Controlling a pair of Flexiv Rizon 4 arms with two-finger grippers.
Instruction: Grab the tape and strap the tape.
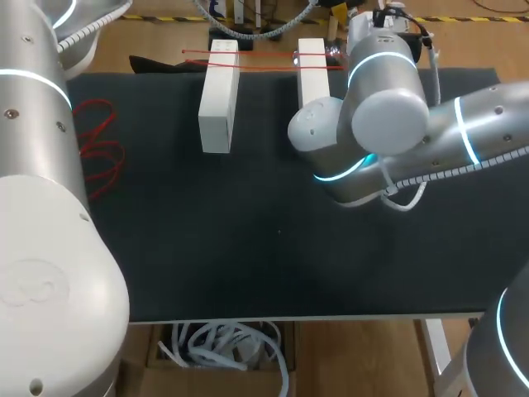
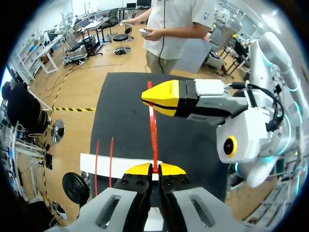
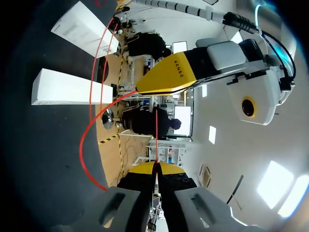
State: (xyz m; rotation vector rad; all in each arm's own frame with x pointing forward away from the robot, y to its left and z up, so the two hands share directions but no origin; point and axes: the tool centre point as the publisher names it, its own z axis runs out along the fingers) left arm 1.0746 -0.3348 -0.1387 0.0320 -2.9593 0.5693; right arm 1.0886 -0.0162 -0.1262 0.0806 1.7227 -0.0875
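Dark matte tabletop (image 1: 248, 248) fills most of the head view. The left arm (image 1: 41, 207) bulks along the left edge, and the right arm (image 1: 388, 107) comes in from the right and crosses the upper middle.

Two white rectangular blocks (image 1: 219, 99) stand side by side at upper centre. Red strands lie across their far ends. A loose red coil (image 1: 99, 149) sits at the left of the frame.

Left gripper (image 2: 154, 168): yellow tips together, clamped on the thin red plastic tape (image 2: 154, 140). Right gripper (image 3: 155, 166): tips likewise closed on the same tape. The two face each other above the tabletop, near the blocks, with a bowed run of tape between them. In the right wrist view this run of tape curves away in a slack loop towards the blocks.

Handling, as a judgement: the tape looks very light, narrow and springy — stiff enough to hold a bow, soft enough to bend. Its surface is probably slick, so a thin pinch could slip or let it twist. It is best held flat-on near the end being fed, with the other grip close by to keep the run taut.
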